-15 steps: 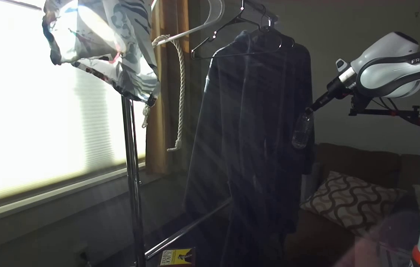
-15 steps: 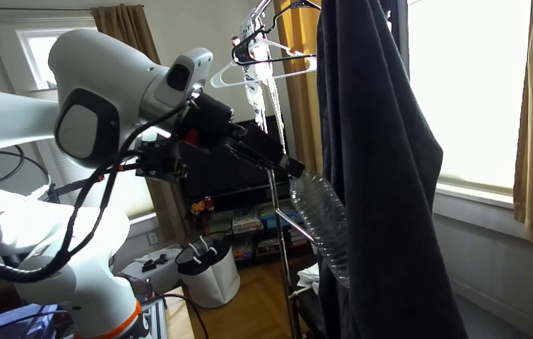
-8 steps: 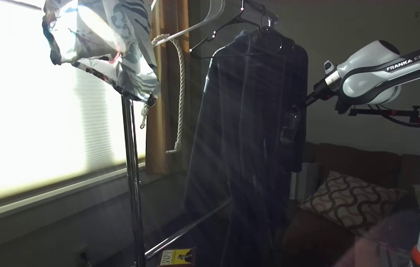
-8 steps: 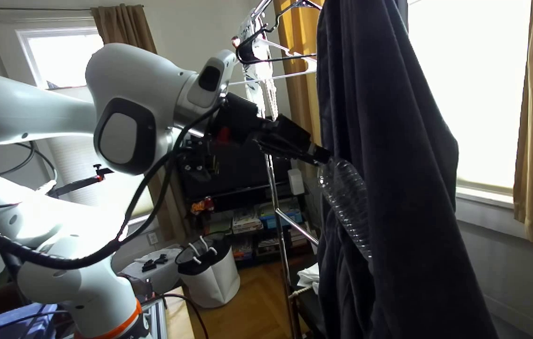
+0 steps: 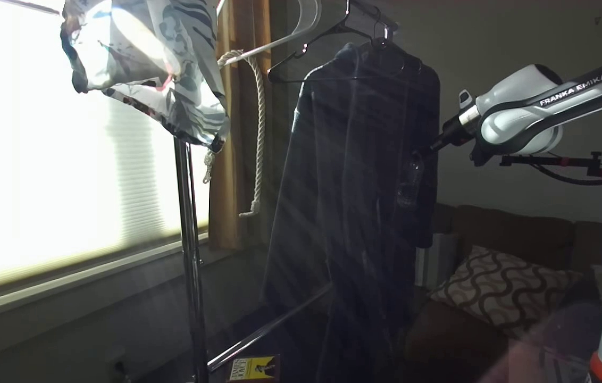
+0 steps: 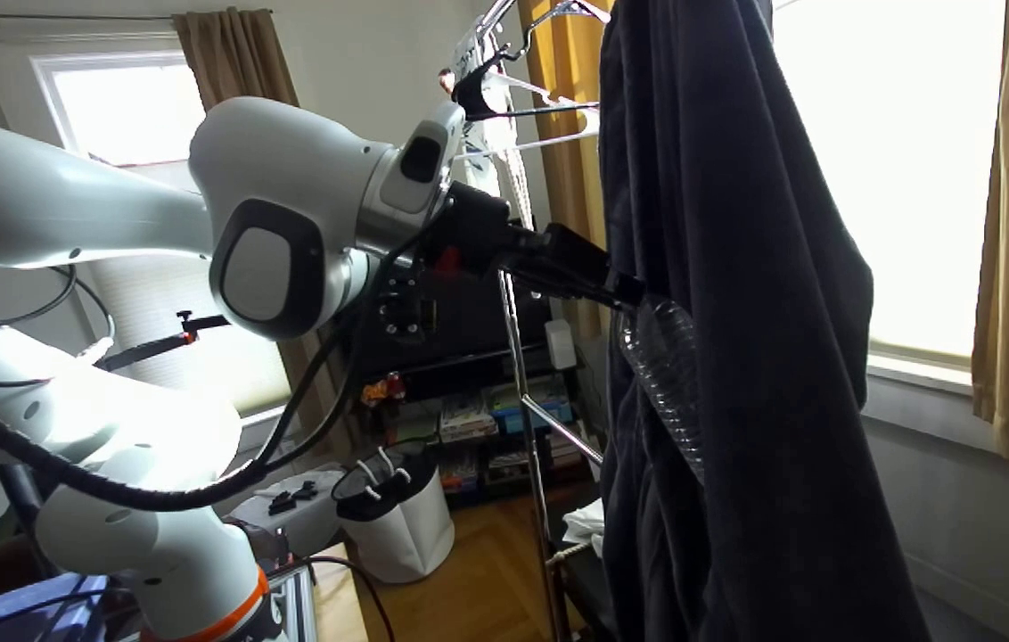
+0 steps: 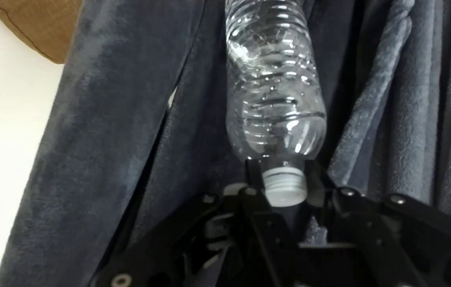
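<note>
Bottle in claw, perhaps against garment

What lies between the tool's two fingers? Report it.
The bottle, by its neck and white cap; the wrist view shows this, with the garment behind.

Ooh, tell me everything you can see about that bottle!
The bottle looks like clear, shiny plastic, with ridges round its body; no label shows. It has a white cap, and the end effector grips it at that end. It hangs tilted, capped end up. In an exterior view, the dark garment hides part of it; I can't tell whether they touch.
</note>
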Robot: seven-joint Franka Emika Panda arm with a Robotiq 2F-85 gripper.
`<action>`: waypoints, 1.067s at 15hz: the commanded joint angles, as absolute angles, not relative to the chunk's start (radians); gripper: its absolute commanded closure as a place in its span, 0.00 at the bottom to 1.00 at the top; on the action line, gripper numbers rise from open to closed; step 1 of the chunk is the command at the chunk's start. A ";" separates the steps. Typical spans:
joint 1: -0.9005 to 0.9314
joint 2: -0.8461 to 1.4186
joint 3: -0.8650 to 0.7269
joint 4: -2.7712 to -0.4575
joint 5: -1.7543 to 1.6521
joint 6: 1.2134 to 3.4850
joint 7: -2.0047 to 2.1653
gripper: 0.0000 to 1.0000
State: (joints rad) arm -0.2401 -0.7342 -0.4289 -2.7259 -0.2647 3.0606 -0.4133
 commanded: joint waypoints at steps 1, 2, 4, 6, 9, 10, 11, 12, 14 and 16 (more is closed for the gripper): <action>-0.176 -0.618 -0.460 -2.701 -0.223 3.211 -0.397 0.92; -0.173 -0.579 -0.462 -2.697 -0.227 3.261 -0.399 0.92; -0.216 -0.478 -0.436 -2.678 -0.238 3.349 -0.388 0.92; -0.256 -0.388 -0.408 -2.655 -0.237 3.408 -0.378 0.92; -0.318 -0.284 -0.365 -2.606 -0.223 3.443 -0.367 0.92; -0.346 -0.258 -0.338 -2.590 -0.198 3.435 -0.382 0.92; -0.357 -0.242 -0.328 -2.572 -0.188 3.417 -0.378 0.92; -0.339 -0.240 -0.343 -2.559 -0.204 3.405 -0.350 0.92; -0.255 -0.279 -0.397 -2.552 -0.202 3.400 -0.304 0.92; -0.163 -0.337 -0.463 -2.557 -0.221 3.385 -0.232 0.92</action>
